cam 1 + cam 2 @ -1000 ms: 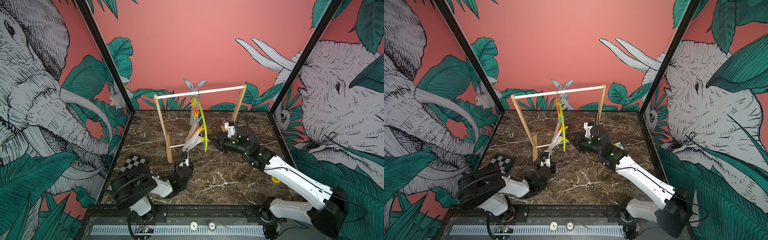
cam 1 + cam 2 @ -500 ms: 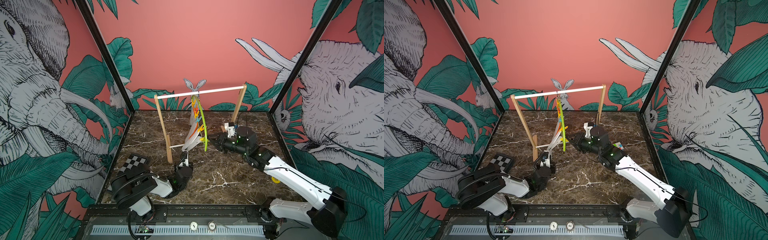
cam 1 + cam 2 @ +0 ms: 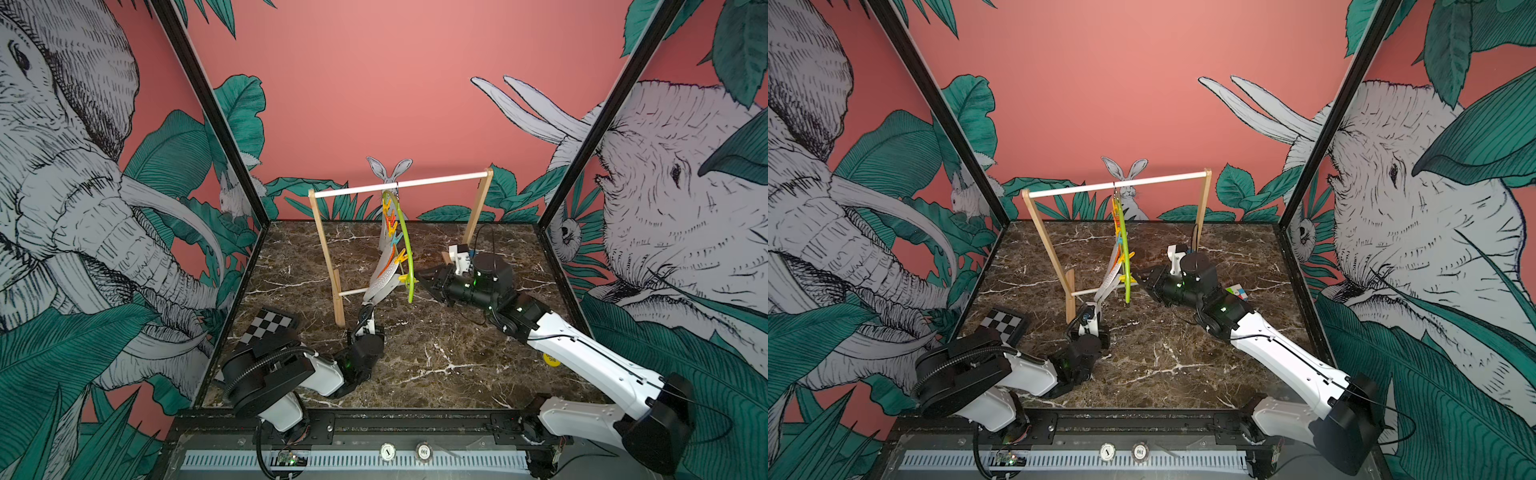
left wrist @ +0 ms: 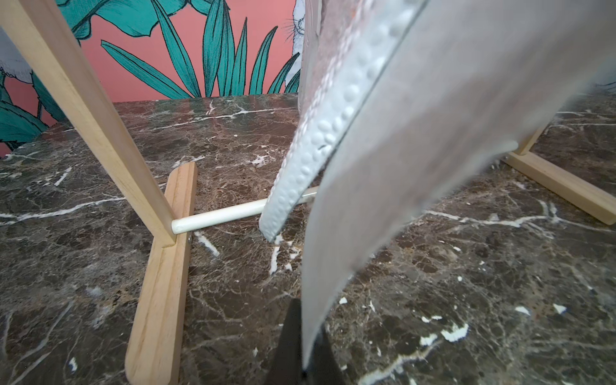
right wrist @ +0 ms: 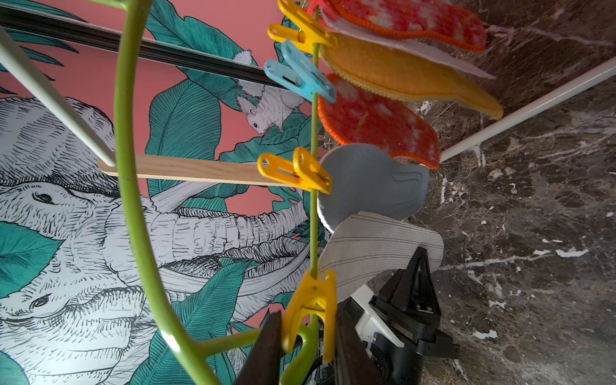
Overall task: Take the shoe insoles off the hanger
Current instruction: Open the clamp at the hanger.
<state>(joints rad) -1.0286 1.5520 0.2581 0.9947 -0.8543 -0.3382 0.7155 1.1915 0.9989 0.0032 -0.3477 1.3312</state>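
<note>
A: Where were the insoles [image 3: 384, 272]?
B: Pegged in a fan on the hanger [image 3: 409, 266]. It hung by its hook from the rack [image 3: 399, 185] bar, mid-table.
A: Left gripper [image 4: 305, 336]?
B: Low, near the table. Clamped tight on the bottom tip of the striped insole [image 5: 373, 246], which slanted down to it.
A: Right gripper [image 5: 308, 350]?
B: At the hanger's lower end. Jaws were narrow, one finger each side of the lowest yellow peg [image 5: 313, 306], right by that insole's top end. Touching or nearly so. Couldn't tell if it was squeezing.
</note>
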